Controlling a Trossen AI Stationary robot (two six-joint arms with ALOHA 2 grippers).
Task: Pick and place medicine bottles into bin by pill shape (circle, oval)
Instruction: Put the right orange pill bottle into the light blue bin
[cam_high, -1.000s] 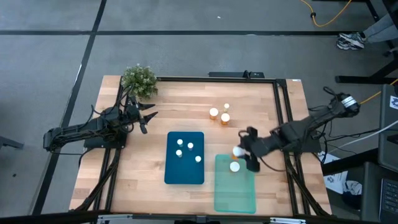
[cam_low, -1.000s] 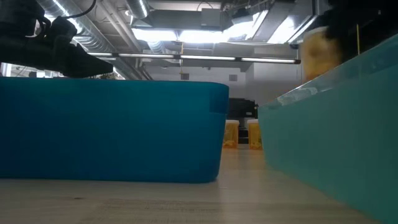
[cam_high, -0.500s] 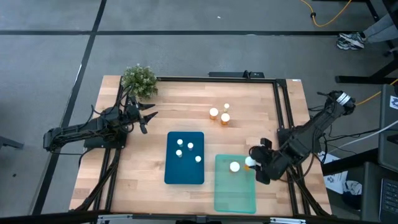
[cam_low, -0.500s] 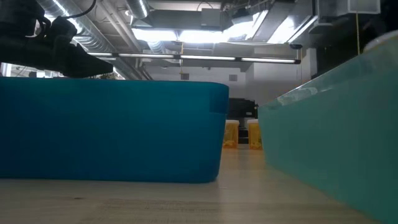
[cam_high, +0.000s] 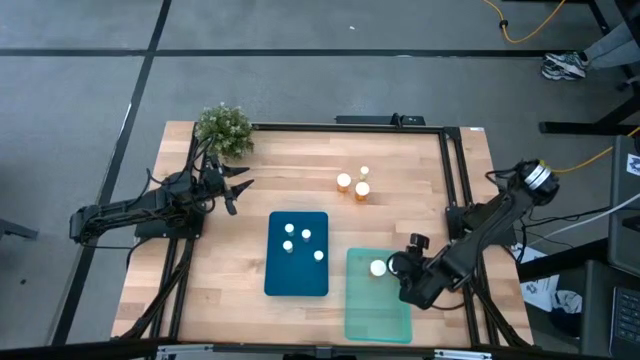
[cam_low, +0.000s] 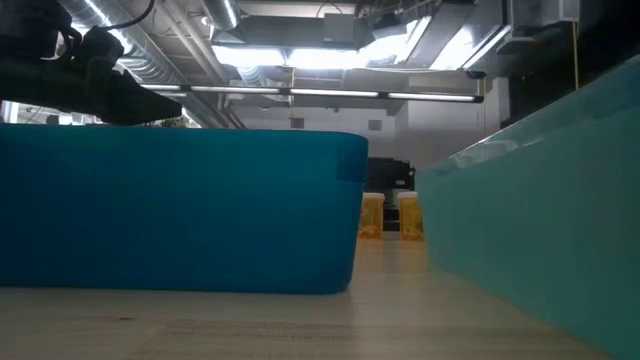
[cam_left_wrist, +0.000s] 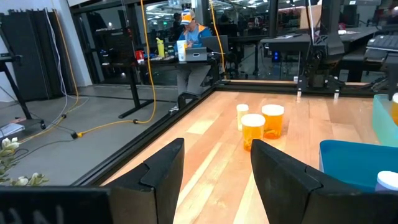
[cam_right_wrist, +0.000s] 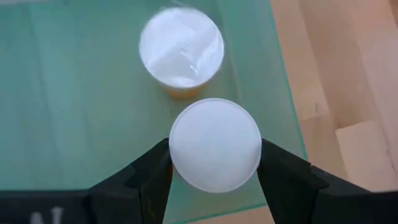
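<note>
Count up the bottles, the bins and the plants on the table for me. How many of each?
Medicine bottles: 9
Bins: 2, a blue bin and a green bin
Potted plant: 1
Total: 12

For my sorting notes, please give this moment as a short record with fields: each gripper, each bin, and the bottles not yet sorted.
right gripper: over the pale green bin, shut on a white-capped bottle
left gripper: open, empty, waiting at the table's left near the potted plant
pale green bin contents: one orange bottle
blue bin: four white-capped bottles
unsorted bottles: three, on the wooden table behind the bins
</note>
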